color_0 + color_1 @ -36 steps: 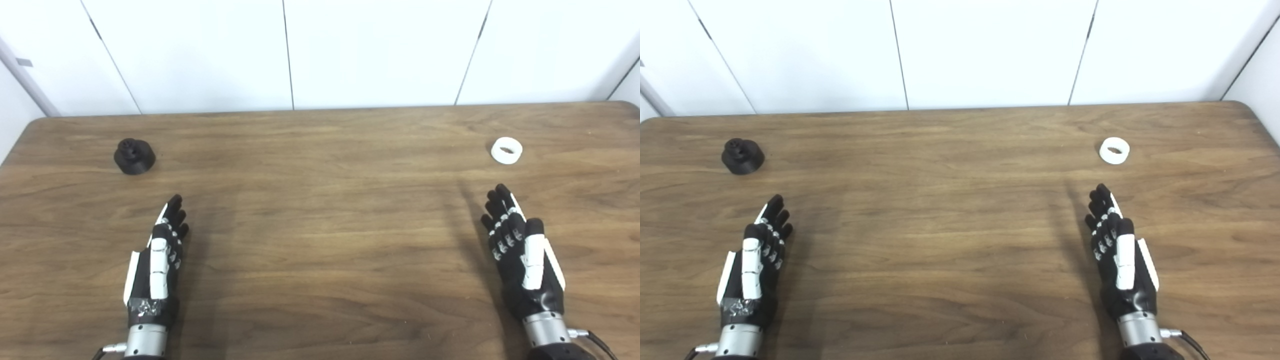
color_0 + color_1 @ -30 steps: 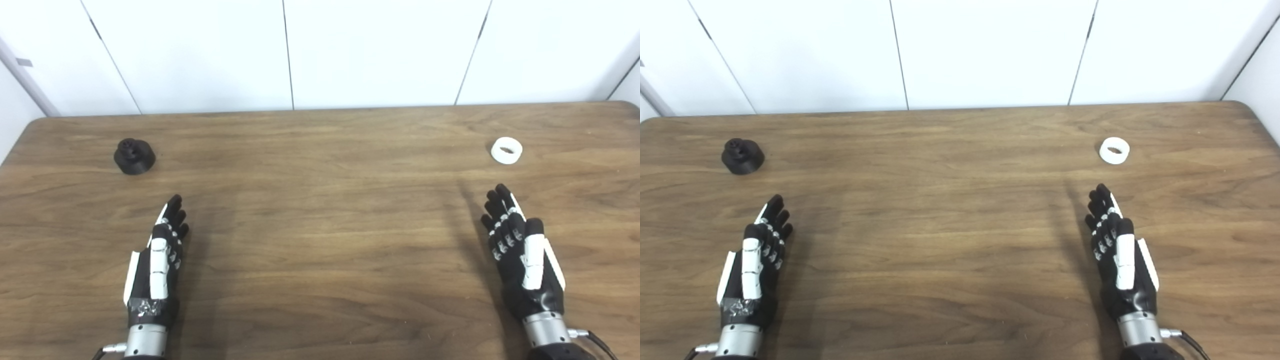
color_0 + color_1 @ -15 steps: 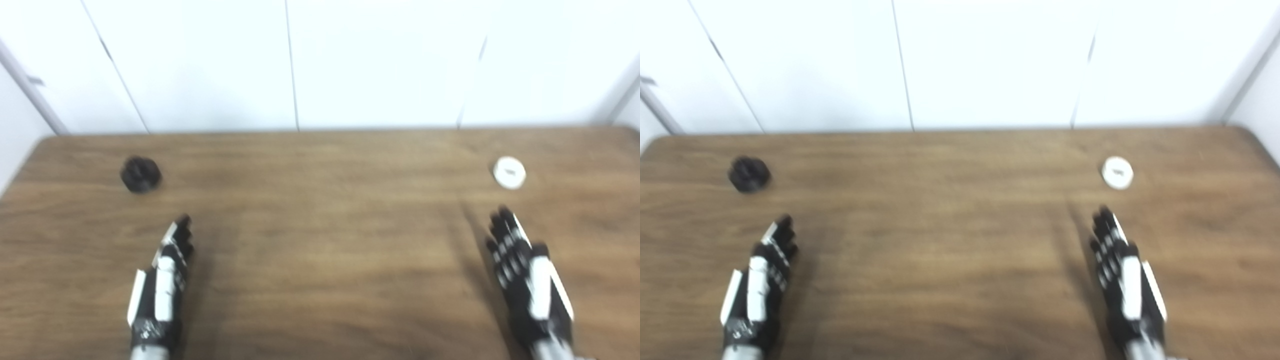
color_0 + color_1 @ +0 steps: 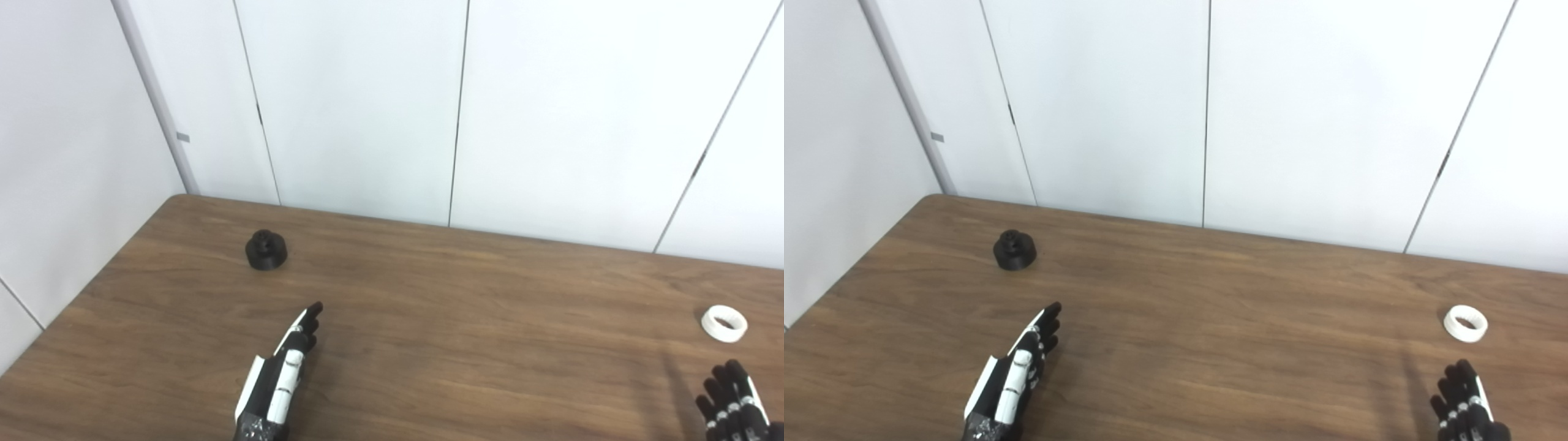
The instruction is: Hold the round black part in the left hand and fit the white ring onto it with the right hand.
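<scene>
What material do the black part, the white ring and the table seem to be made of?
Black part: probably plastic with a matte finish, since it shows no shine. White ring: likely also matte plastic, evenly white with soft shading. Table: brown wood grain, but the smooth, even surface suggests laminate or veneer rather than solid wood; I cannot tell which.

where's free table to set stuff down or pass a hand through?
Widest bare patch: the table middle, between the left robot hand and right robot hand, back to the wall. Also bare: between the black part and the white ring. Nowhere crowded; both parts sit alone near opposite ends.
</scene>
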Robot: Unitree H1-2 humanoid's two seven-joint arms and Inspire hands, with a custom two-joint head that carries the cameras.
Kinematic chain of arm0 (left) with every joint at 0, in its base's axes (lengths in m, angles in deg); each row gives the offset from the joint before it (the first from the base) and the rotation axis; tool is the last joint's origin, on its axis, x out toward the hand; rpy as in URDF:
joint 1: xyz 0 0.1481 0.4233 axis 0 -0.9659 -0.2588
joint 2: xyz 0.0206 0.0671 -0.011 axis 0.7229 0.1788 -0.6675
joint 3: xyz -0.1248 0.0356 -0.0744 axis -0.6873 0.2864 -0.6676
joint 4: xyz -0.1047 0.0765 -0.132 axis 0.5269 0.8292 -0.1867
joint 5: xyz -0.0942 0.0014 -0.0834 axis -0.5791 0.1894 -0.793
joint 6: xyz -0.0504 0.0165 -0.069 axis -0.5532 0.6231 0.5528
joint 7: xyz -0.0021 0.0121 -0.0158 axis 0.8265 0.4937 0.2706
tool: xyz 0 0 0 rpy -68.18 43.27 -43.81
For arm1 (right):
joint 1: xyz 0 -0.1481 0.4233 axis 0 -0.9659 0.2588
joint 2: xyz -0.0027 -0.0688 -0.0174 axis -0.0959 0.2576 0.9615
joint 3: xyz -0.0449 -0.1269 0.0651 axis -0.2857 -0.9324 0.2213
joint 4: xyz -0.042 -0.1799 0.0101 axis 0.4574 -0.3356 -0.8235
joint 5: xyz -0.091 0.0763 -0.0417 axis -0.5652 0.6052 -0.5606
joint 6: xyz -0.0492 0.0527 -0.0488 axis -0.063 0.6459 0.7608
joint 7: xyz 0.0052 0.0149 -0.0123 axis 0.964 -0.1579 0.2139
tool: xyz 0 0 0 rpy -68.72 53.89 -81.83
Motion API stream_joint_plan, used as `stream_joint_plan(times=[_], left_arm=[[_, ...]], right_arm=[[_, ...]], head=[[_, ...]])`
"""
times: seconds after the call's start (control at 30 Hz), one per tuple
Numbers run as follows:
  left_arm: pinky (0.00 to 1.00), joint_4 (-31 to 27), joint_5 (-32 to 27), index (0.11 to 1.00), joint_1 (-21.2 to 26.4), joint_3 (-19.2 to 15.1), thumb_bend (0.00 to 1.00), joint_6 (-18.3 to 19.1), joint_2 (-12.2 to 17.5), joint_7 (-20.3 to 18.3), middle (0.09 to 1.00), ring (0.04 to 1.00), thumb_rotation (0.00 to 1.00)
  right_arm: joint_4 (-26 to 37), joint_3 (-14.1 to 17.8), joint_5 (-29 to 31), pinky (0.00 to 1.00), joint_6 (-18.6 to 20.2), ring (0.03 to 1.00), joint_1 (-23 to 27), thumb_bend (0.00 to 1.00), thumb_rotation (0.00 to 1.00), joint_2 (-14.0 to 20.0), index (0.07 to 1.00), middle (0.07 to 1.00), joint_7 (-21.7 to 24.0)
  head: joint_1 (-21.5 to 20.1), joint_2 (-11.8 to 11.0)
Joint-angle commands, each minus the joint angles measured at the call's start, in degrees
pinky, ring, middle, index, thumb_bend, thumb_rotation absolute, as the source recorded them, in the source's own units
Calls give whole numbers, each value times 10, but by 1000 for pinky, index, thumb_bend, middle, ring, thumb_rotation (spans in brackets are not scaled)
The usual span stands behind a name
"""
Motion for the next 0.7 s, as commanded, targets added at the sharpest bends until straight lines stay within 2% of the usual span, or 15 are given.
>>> stream_joint_plan(times=[0.0, 0.07, 0.23, 0.5, 0.67], left_arm=[[1000, 20, 6, 960, -3, 9, 481, -26, -30, 2, 1000, 1000, 969], [1000, 22, 7, 960, -2, 11, 477, -28, -32, 3, 1000, 1000, 975], [1000, 24, 13, 968, -3, 16, 470, -32, -35, 7, 1000, 1000, 972], [1000, 30, 33, 969, -2, 30, 450, -37, -47, 21, 998, 1000, 979], [1000, 39, 39, 969, 0, 37, 452, -49, -50, 28, 1000, 1000, 970]], right_arm=[[-45, 1, 4, 1000, -20, 1000, -15, 662, 1000, 2, 1000, 1000, 16], [-47, 4, 13, 1000, -20, 1000, -14, 676, 1000, 1, 1000, 1000, 20], [-50, 14, 27, 1000, -21, 1000, -14, 620, 1000, -6, 1000, 999, 20], [-61, 21, 33, 1000, -29, 1000, -13, 582, 1000, 5, 1000, 1000, 33], [-59, 26, 33, 1000, -23, 1000, -13, 599, 1000, 5, 1000, 1000, 33]], head=[[5, 0], [11, -1], [20, 0], [59, -6], [68, -10]])
